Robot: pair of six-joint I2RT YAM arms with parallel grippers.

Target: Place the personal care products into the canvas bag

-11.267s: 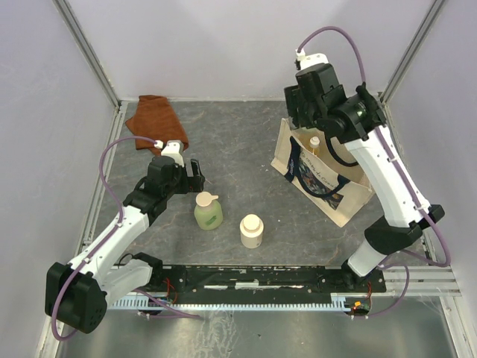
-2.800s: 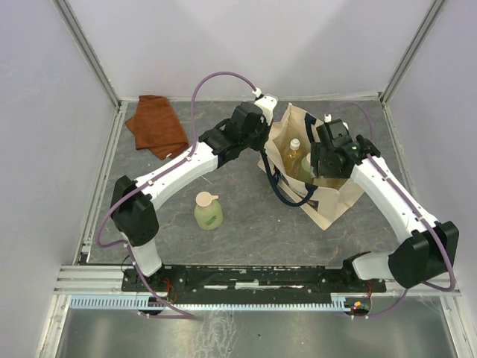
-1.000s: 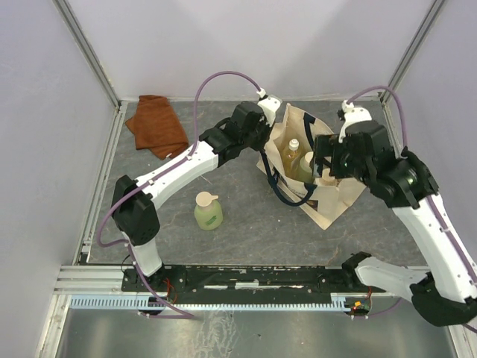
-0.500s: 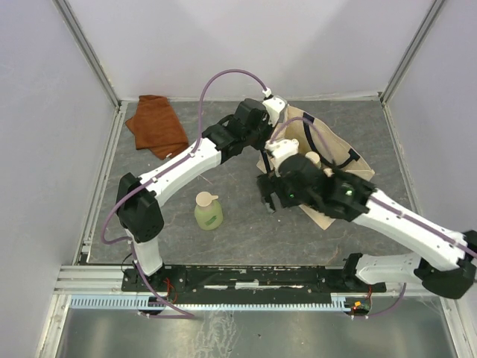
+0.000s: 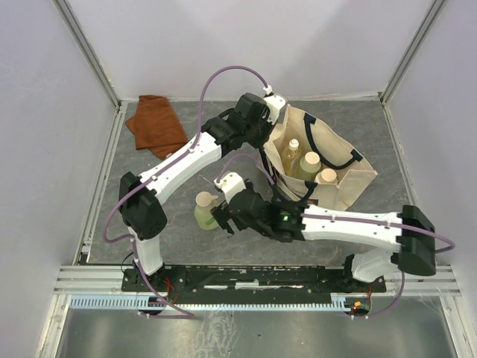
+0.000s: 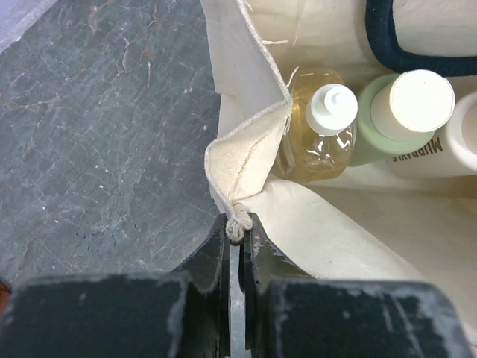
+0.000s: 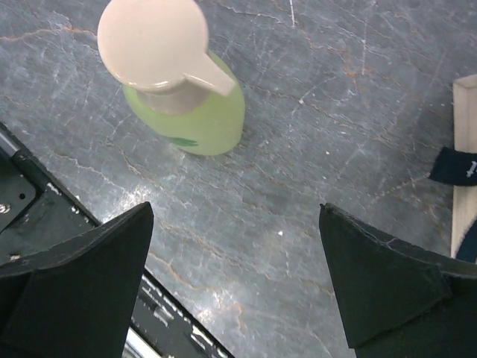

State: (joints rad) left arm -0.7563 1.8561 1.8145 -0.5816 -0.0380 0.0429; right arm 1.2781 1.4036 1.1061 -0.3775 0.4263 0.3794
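Firmly, the left gripper (image 6: 237, 227) pinches the canvas bag (image 6: 328, 239) by its rim, three bottles (image 6: 387, 119) standing inside. Jaws spread wide, the right gripper (image 7: 235, 216) hovers just beside the spout-capped green bottle (image 7: 197, 119) on the table (image 7: 335, 112).

**Enclosure and desk, as seen from above**

Desk (image 5: 387, 142): dark grey slab with pale marbled veining and a matte finish, which lay under even, diffuse light and showed only soft shadows.
Back wall (image 5: 246, 45), left wall (image 5: 45, 149) and right wall (image 5: 447, 134): plain pale lavender-white panels.
Aluminium posts (image 5: 88, 52) stood at the far corners.
Aluminium rail (image 5: 89, 280) ran along the near edge, and a brushed metal sheet (image 5: 223, 335) lay below it.
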